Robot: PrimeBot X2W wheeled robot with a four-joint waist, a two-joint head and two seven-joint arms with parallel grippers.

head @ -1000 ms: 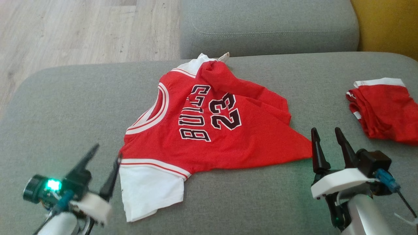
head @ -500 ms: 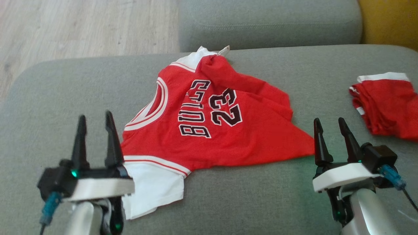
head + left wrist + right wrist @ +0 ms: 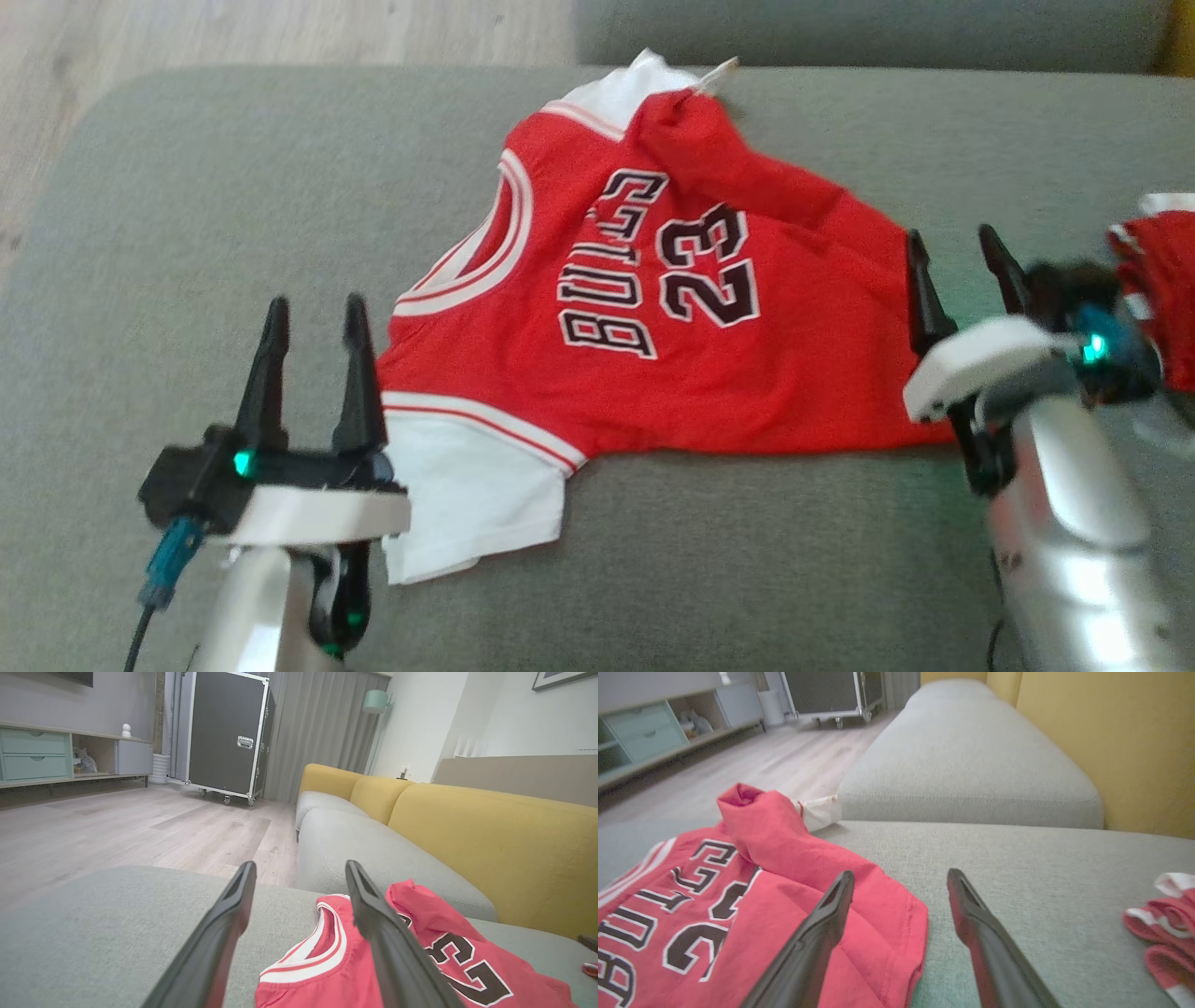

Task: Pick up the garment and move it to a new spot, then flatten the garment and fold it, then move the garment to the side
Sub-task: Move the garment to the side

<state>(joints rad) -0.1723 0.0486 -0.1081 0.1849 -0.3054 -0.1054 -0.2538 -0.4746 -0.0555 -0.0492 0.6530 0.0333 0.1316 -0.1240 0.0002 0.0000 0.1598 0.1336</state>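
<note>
Left pincer (image 3: 316,303), right pincer (image 3: 950,233): spread wide, empty, beside jersey (image 3: 653,373).

Red jersey (image 3: 644,308) with white trim and black lettering, on a grey sofa (image 3: 187,233).

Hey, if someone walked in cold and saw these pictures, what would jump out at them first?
A red Bulls 23 jersey lies rumpled in the middle of the grey sofa cushion. The left gripper and right gripper flank it, fingers spread and holding nothing. A second red-and-white garment sits crumpled at the cushion's right end.
</note>
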